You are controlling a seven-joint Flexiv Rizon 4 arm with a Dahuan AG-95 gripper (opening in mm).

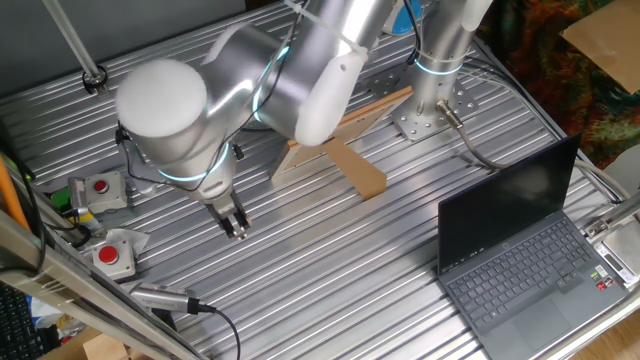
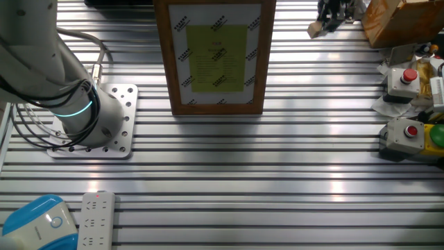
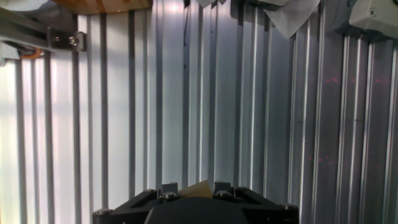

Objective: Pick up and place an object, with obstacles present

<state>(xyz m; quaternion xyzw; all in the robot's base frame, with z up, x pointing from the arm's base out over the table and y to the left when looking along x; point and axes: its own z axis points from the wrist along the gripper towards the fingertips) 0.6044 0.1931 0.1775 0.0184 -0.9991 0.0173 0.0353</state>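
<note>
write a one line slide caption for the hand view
Hand view: the hand pinches a small tan cube between its fingertips above the ribbed metal table.

The arm's large silver joint blocks a small part of the standing wooden picture frame in one fixed view, leaving most of its back and its brown stand visible. The laptop is cut off at the frame's lower right. In the hand view, the tan cube shows only as a sliver between the fingers, themselves cropped by the bottom edge. In the other fixed view, the gripper is small and cropped at the top.
</note>
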